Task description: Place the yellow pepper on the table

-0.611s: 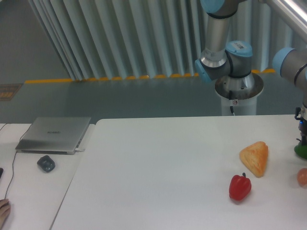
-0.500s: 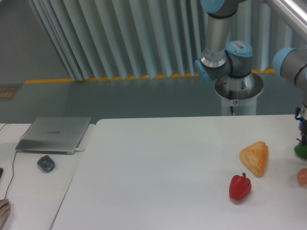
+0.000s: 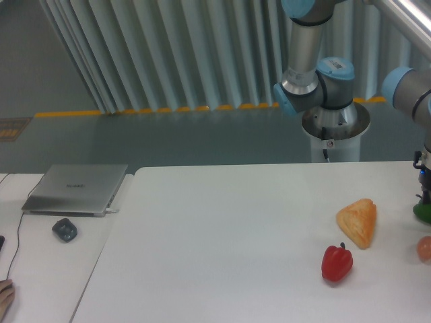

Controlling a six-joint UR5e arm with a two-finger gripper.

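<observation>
Nothing visible has moved since the earlier frames: arm and objects hold the same positions.

Fixed camera: the arm (image 3: 316, 60) rises from its pedestal behind the table (image 3: 222, 229), with a second joint segment entering at the right edge. Its wrist descends along the right border, where the frame cuts it off; the gripper itself lies outside the view, so the state of its jaws cannot be told. No yellow pepper can be seen; its location cannot be determined.

On the right part of the table lie a red pepper (image 3: 337, 262), resting on the surface with its stem up, and an orange-yellow triangular piece (image 3: 357, 222) just behind and to its right, apart from it. At the right edge, a green object (image 3: 423, 212) and a pinkish object (image 3: 424, 249) are each partly cropped.

On the narrower desk (image 3: 40, 276) at left sit a closed laptop (image 3: 75, 189) and a mouse (image 3: 64, 229) just in front of it. Fingertips (image 3: 5, 296) enter at the lower left corner.
</observation>
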